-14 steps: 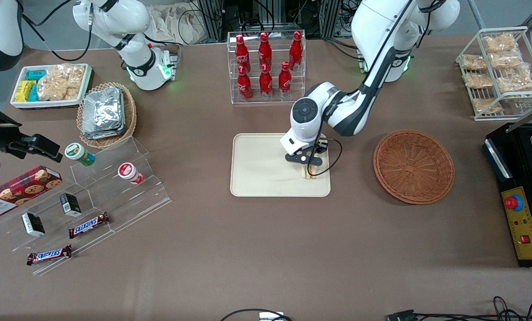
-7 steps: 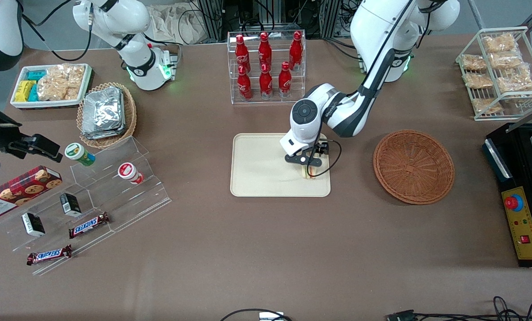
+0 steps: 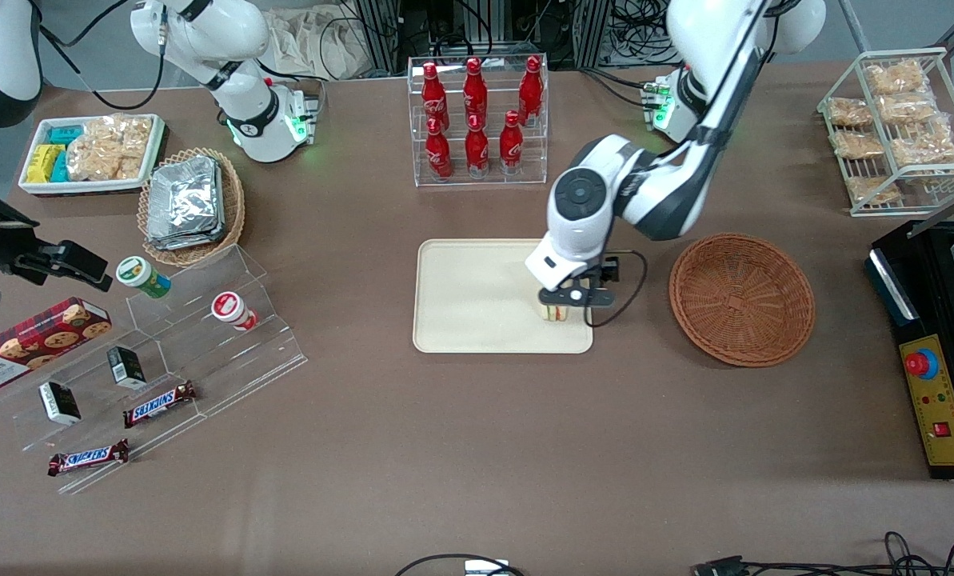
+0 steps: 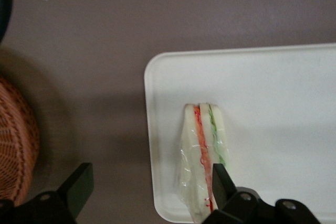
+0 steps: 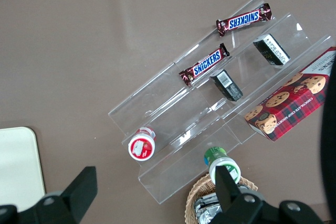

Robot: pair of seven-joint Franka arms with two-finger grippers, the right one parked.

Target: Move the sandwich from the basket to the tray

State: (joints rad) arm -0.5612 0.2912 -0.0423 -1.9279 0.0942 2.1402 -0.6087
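The sandwich (image 3: 555,313), a white bread wedge with red and green filling in clear wrap, lies on the cream tray (image 3: 461,298) on the side nearest the basket. It also shows in the left wrist view (image 4: 202,150), lying near the tray's rounded corner (image 4: 157,103). My left gripper (image 3: 566,302) hangs open well above the sandwich, holding nothing. In the wrist view the gripper (image 4: 149,187) has one fingertip (image 4: 220,179) over the sandwich and the other over bare table. The reddish-brown basket (image 3: 740,298) is empty beside the tray; its edge shows in the wrist view (image 4: 16,140).
A clear rack of red bottles (image 3: 477,112) stands farther from the camera than the tray. Toward the parked arm's end are a tan basket of foil packets (image 3: 191,204), a white snack tray (image 3: 91,152) and an acrylic stand (image 3: 165,352). A wire rack (image 3: 896,128) and a black box (image 3: 936,344) lie toward the working arm's end.
The left arm has swung toward the basket and lifted. The sandwich stays lying on the tray, free of the fingers.
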